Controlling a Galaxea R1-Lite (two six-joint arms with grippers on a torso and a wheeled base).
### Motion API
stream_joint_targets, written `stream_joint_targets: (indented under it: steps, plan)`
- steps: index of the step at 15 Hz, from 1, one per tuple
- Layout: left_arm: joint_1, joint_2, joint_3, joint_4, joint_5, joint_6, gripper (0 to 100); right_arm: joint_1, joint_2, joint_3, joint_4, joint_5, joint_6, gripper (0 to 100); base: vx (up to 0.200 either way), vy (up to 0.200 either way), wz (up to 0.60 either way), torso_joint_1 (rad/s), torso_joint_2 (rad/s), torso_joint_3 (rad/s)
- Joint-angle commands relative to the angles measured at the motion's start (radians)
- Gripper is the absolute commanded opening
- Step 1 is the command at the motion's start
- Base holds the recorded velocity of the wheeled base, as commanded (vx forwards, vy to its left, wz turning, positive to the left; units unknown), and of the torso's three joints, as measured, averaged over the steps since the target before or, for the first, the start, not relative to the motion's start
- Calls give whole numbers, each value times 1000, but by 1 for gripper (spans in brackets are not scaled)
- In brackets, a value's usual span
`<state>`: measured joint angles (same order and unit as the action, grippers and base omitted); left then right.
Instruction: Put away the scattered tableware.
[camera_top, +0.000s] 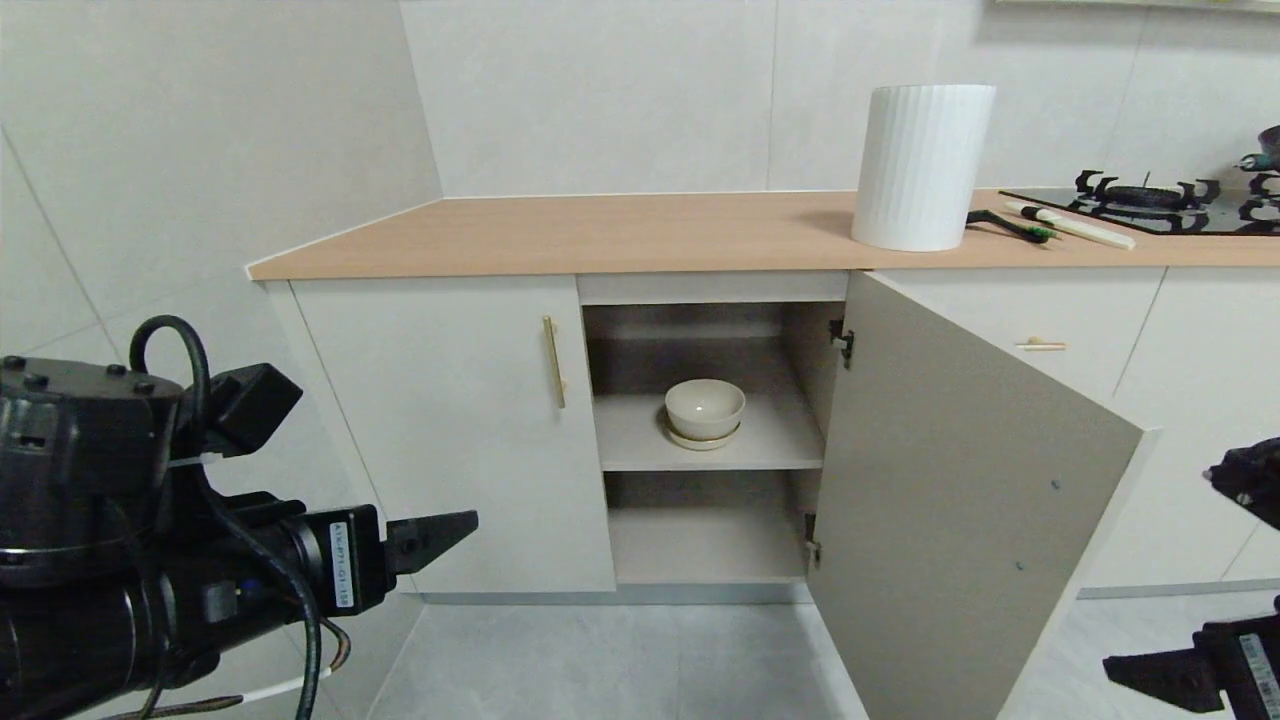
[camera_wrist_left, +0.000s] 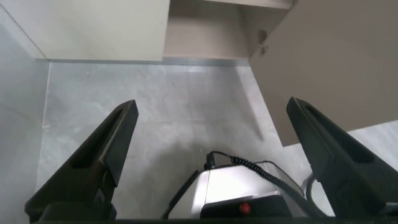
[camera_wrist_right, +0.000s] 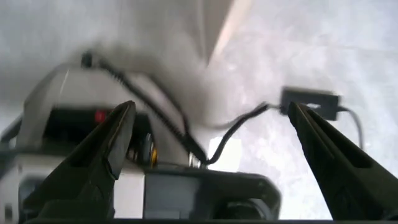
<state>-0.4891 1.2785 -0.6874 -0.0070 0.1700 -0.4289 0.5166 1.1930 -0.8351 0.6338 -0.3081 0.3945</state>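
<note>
Head view: holds left gripper (camera_wrist_left: 211, 107) and right gripper (camera_wrist_right: 210, 107) low, jaws apart and empty, clear of the open door (camera_top: 960, 480), leaving bowl (camera_top: 705, 407) on its plate (camera_top: 700, 439) on the middle shelf (camera_top: 635, 440), seemingly stowed.

- Head: looks forward and down onto the open cabinet (camera_top: 700, 530), moderately far.
- Left wrist: looks downward at the floor (camera_wrist_left: 155, 106), sharing the cabinet's door (camera_wrist_left: 336, 62).
- Right wrist: looks downward at the floor.

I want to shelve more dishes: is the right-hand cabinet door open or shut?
Open: the right-hand cabinet door stands swung outward, showing the bowl on the upper shelf.
</note>
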Motion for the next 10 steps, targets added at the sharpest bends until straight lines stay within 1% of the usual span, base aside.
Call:
stream_joint_targets:
  steps: [1,3,6,8,10]
  plan:
    - [0,2,0,-1,0,-1,100,-150,33,-38,1,-31,-14,100,0,0,0,0,0,0]
    - [0,2,0,-1,0,-1,100,-280,108,-39,-37,-31,-45,100,0,0,0,0,0,0]
    - [0,2,0,-1,0,-1,100,-426,209,-32,-132,-29,-86,100,0,0,0,0,0,0]
    - [0,2,0,-1,0,-1,100,-461,246,-36,-171,-28,-85,100,0,0,0,0,0,0]
    - [0,4,0,-4,0,-1,100,-495,315,-33,-290,-14,-75,100,0,0,0,0,0,0]
